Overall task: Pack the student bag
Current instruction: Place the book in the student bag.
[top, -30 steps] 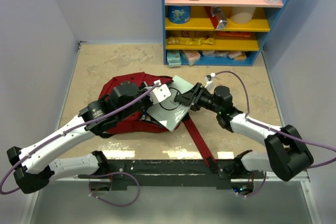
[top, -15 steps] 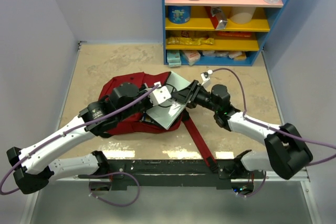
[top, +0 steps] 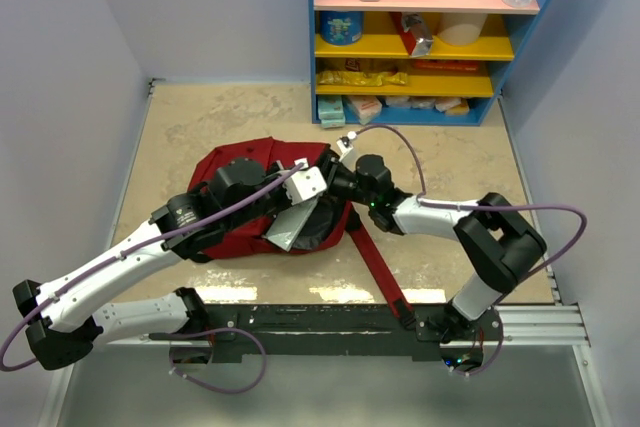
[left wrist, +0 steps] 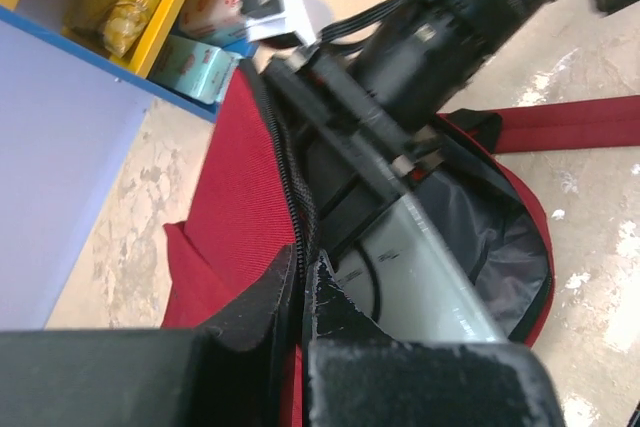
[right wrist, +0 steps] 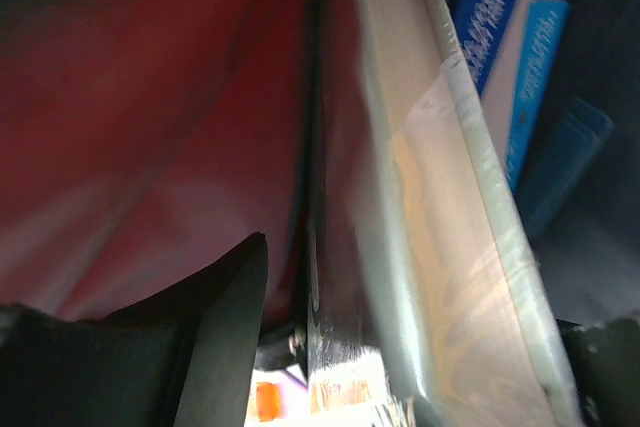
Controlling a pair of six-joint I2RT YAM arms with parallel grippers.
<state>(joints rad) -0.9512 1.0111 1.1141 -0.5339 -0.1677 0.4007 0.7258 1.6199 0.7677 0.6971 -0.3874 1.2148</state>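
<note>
Student bag (top: 240,242), dark red: lies on the table (top: 200,117) mid-scene, mouth open to the right. Its red strap (top: 380,262) runs toward the near edge.

Contents: grey flat panel (top: 288,227), tilted, partly inside the mouth; blue book spines (right wrist: 500,37) deeper in, against the dark lining.

Right gripper (top: 335,185): at the bag's mouth, fingers on either side of the panel, gripping it.

Left gripper (left wrist: 303,272): pinched tight on the bag's black zipper edge.

Far right: blue-and-yellow shelf unit (top: 420,47), stocked with packets.
</note>
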